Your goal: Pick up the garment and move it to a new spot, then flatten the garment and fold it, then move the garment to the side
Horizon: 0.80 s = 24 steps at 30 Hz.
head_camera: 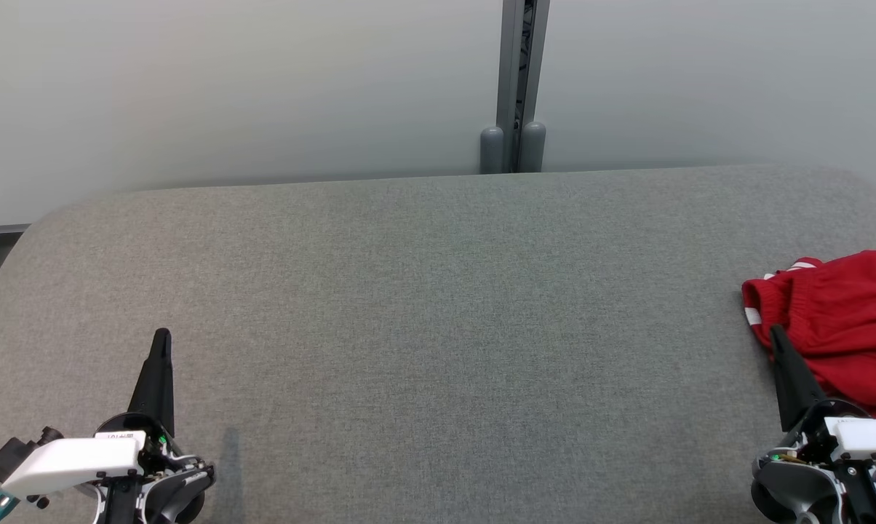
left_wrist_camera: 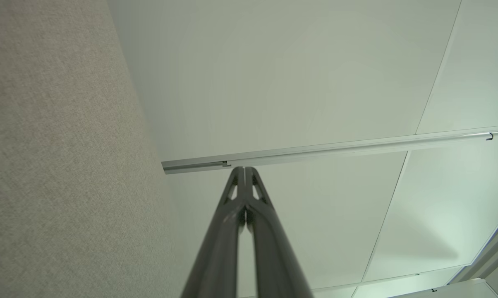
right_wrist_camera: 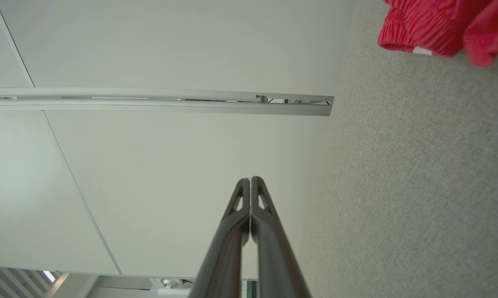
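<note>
My left claw (head_camera: pixel 161 342) and right claw (head_camera: pixel 777 338) sit closed, empty, likely parked; garment (head_camera: pixel 845 320) bunched at three o'clock.

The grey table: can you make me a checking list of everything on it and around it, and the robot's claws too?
Surface: grey fabric table, flat, with rounded far corners.
Job's things: red garment with white stripes, crumpled in a heap at the table's right edge, partly cut off by the head view.
Clutter: nothing seen.
Grippers: left claw shut, holding nothing, at the near left; right claw shut, holding nothing, beside the garment.
Cables: short wires on both robot wrists, behind the claws.
Surroundings: pale wall behind the table, with a grey post where its panels meet.
</note>
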### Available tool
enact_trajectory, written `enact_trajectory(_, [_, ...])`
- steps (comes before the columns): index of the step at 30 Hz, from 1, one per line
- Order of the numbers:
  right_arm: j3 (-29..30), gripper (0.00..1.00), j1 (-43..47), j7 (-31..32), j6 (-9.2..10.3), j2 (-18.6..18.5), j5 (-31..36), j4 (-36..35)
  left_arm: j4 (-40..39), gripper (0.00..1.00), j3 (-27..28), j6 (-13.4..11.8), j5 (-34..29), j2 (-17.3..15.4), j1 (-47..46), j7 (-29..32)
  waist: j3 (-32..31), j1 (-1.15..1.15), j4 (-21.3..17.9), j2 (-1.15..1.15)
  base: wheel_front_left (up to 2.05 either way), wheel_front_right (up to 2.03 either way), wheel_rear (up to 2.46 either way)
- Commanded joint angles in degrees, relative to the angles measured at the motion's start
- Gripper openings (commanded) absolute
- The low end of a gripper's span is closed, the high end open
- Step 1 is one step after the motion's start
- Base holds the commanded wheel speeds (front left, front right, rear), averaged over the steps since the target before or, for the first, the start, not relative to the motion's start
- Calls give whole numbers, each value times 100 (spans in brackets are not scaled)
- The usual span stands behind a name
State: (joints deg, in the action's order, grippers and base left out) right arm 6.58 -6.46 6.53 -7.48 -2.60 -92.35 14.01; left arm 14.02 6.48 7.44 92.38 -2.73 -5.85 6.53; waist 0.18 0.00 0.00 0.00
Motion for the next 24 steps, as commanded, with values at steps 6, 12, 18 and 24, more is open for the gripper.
enact_trajectory(6, [6,0,54,20,-2,-53,-15,-22,-14,0,23,23,9,-28,-72,20,0,0,0,0,0,0,0])
enact_trajectory(12, [6,0,54,20,-2,-53,-15,-22,-14,0,23,23,9,-28,-72,20,0,0,0,0,0,0,0])
enact_trajectory(18, [6,0,54,20,-2,-53,-15,-22,-14,0,23,23,9,-28,-72,20,0,0,0,0,0,0,0])
enact_trajectory(24, [6,0,54,20,-2,-53,-15,-22,-14,0,23,23,9,-28,-72,20,0,0,0,0,0,0,0])
